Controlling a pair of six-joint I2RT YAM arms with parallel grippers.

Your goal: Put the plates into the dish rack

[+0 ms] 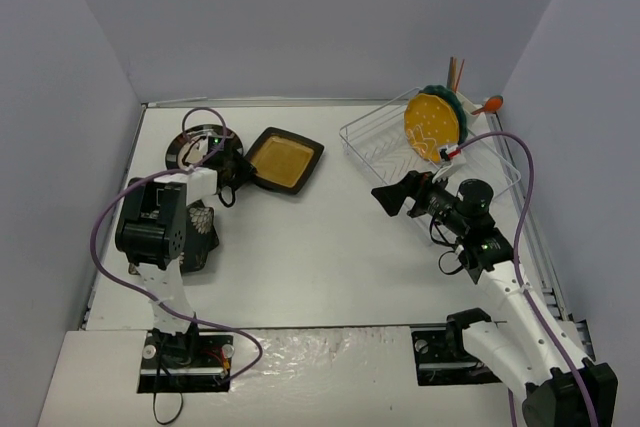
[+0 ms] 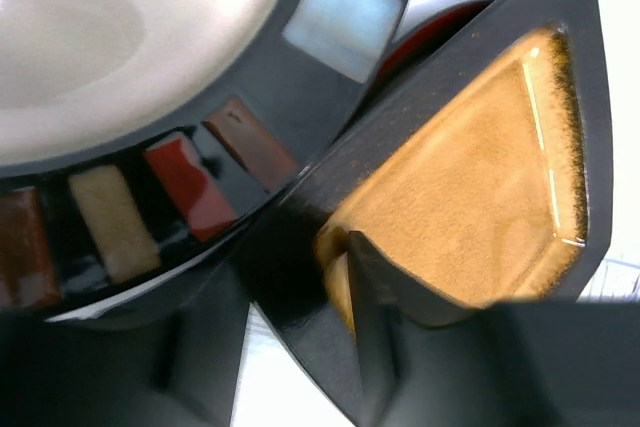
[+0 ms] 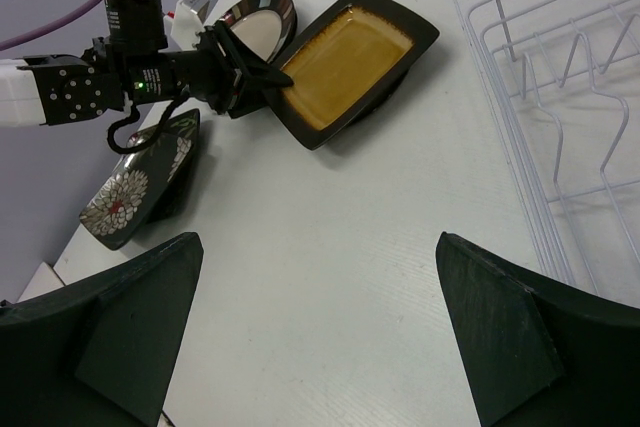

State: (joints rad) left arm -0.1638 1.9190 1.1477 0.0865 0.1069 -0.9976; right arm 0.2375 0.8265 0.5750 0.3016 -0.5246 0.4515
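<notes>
The left arm (image 1: 152,222) is standing bent above its base, with its forearm pointing forward and low. The left gripper (image 1: 243,169) is pinching the near corner of the square plate (image 1: 285,159) between its fingers (image 2: 400,297). The right arm (image 1: 510,292) is leaning forward and to the left. The right gripper (image 3: 320,277) is hovering with its fingers (image 3: 110,337) spread wide, holding nothing.

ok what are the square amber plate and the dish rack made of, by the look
The square amber plate looks like glazed ceramic: glossy centre catching highlights, duller black rim. The dish rack is thin white wire, probably coated metal.
</notes>
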